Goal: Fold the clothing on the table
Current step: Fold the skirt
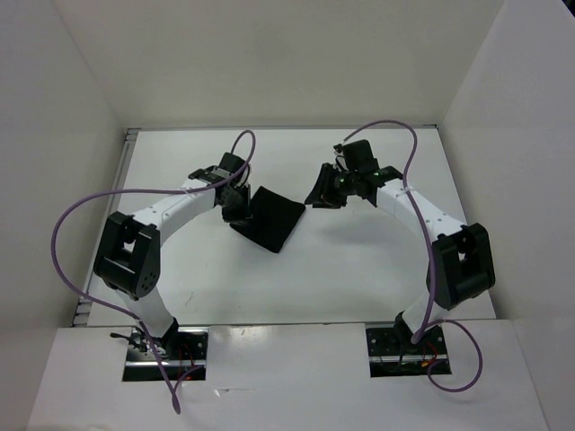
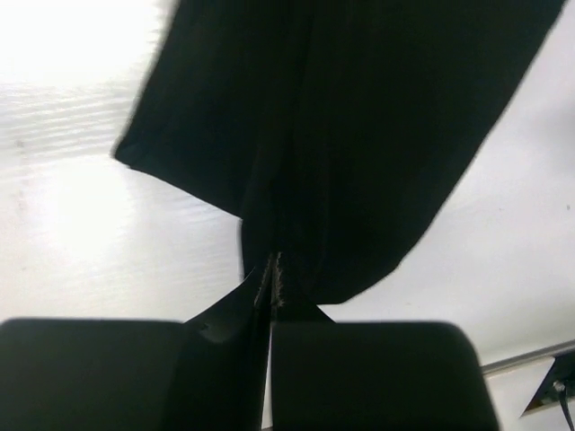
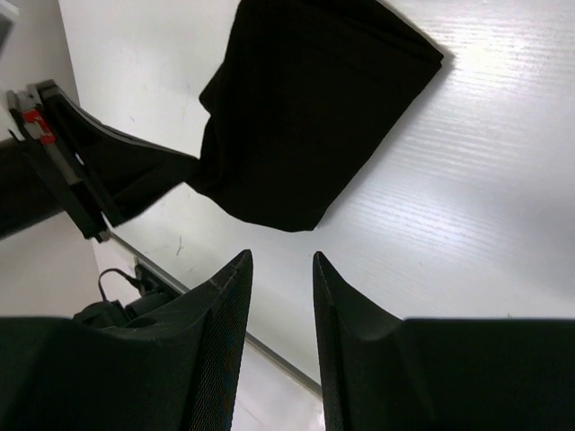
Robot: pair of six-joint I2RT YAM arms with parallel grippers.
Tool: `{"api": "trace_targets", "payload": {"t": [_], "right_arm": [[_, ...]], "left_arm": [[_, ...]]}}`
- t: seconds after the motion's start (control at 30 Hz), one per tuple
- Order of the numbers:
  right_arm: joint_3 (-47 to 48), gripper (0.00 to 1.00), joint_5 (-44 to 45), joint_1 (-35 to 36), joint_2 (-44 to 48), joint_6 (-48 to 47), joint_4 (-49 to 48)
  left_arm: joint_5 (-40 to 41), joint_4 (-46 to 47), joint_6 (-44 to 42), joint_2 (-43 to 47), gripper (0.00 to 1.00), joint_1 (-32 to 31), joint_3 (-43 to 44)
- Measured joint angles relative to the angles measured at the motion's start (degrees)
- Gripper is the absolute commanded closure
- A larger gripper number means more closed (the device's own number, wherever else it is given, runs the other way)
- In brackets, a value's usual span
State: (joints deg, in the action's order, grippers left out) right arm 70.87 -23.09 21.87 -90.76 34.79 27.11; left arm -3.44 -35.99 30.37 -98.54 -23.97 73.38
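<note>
Plain white walls close in three sides of the table (image 1: 359, 278): a far wall (image 1: 287, 54), a left wall (image 1: 45, 135) and a right wall (image 1: 530, 117) (all bare and matte). A metal strip (image 1: 130, 144) runs along the table's left edge. The light is even, though the left wrist view catches a bright glare (image 2: 54, 54) on the tabletop.

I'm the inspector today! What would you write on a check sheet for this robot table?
Surface: white table, smooth.
Job's things: black cloth, lying on the table, one edge pinched.
Clutter: nothing seen.
Grippers: left pincer shut on the cloth; right pincer open, empty, apart from the cloth.
Cables: purple cables loop off both arms, not touching the cloth.
Surroundings: white walls on three sides.
</note>
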Motion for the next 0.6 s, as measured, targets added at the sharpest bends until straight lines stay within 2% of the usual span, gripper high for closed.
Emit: {"api": "trace_targets", "payload": {"t": [0.13,0.37,0.4,0.43,0.47,0.53,0.6], "right_arm": [[-1.38,0.61,-0.96,0.00,-0.02,0.11,-0.35],[-1.60,0.61,-1.27,0.66,-0.70,0.09,-0.48],[-1.60,0.61,-1.25,0.76,-1.09,0.04,-0.48],[-1.60,0.61,-1.22,0.81,-1.46,0.02,-0.44],[-1.60,0.61,-1.07,0.87,-1.86,-0.02,-0.37],[-1.53,0.61,-0.81,0.85,-2.40,-0.20,-0.20],[-1.44,0.61,-0.63,0.87,-2.62,-0.35,-0.11]], "left_arm": [[1.66,-1.57,0.00,0.00,1.00,2.67,2.29],[4.11,-1.18,-0.02,-1.92,1.00,6.99,12.57],[3.65,-0.96,-0.04,-2.34,0.63,7.32,13.09],[2.84,-0.68,-0.26,-2.67,0.34,7.58,13.20],[1.97,-0.59,-0.35,-2.84,0.18,7.69,13.00],[0.57,-0.48,-0.15,-2.84,0.09,7.65,11.80],[0.13,-0.24,-0.33,-2.56,0.07,7.32,10.19]]}}
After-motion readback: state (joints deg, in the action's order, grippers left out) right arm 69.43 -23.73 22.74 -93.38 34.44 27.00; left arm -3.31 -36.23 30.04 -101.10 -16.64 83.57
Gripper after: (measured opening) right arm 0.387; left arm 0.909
